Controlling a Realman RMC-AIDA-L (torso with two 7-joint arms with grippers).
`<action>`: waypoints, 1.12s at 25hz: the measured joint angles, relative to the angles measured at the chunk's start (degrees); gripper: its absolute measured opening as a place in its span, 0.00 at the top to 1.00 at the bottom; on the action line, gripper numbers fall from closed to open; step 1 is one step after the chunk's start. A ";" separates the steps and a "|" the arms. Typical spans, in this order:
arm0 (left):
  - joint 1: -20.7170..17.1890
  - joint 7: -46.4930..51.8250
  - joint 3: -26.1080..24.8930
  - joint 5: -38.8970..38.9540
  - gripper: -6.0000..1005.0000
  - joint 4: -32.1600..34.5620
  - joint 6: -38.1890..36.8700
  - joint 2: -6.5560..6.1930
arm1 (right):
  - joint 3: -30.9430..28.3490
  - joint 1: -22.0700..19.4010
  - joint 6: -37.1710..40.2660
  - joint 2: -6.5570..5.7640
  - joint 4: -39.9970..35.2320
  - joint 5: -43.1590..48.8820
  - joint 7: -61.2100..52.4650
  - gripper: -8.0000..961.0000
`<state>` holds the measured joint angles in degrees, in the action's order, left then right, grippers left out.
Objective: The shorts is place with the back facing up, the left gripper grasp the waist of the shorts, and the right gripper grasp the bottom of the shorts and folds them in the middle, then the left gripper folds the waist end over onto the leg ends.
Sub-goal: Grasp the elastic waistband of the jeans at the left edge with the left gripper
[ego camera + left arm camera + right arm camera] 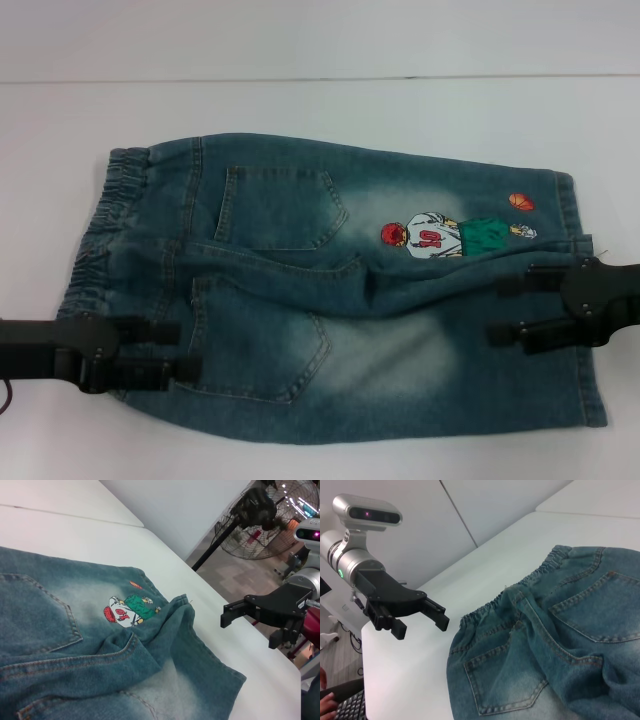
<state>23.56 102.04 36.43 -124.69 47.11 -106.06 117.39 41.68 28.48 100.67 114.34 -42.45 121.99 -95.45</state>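
Observation:
Blue denim shorts (330, 300) lie spread on the white table (320, 110) with the back pockets up. The elastic waist (110, 215) is at the left and the leg ends (585, 390) at the right. A small cartoon patch (430, 237) marks the far leg. My left gripper (180, 350) is open over the near corner of the waist. My right gripper (505, 308) is open over the hem between the two legs. Each wrist view shows the opposite gripper raised off the cloth: the right gripper (248, 630) and the left gripper (421, 626). Neither holds anything.
The table's far edge runs across the head view above the shorts. Beyond the table, a standing fan (260, 520) is on the floor on the right arm's side. A keyboard (345, 707) sits off the table on the left arm's side.

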 joint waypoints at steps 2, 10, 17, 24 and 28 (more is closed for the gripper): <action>0.03 0.11 0.08 -0.02 0.16 0.00 -0.13 -0.05 | -0.04 0.04 0.00 0.00 0.00 0.00 -0.01 0.01; 0.34 1.39 0.10 -0.04 0.17 0.01 -0.77 -0.28 | 0.07 0.18 -0.28 0.00 0.00 0.00 -0.12 0.01; 2.61 17.03 -0.89 -1.90 0.17 4.97 -1.46 -3.31 | 0.25 0.29 -0.61 0.00 0.00 0.05 -0.01 0.01; 10.26 35.78 -4.15 -16.69 0.18 6.71 -0.02 -7.19 | 0.31 0.63 -0.65 0.00 -0.08 0.09 0.44 0.01; 13.42 41.01 -3.63 -26.31 0.18 5.65 4.27 -7.80 | 0.44 0.77 -0.66 0.00 -0.01 0.09 0.89 0.01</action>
<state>36.98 143.05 32.80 -151.00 52.76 -101.79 109.60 42.12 29.26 100.01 114.34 -42.46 122.08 -94.56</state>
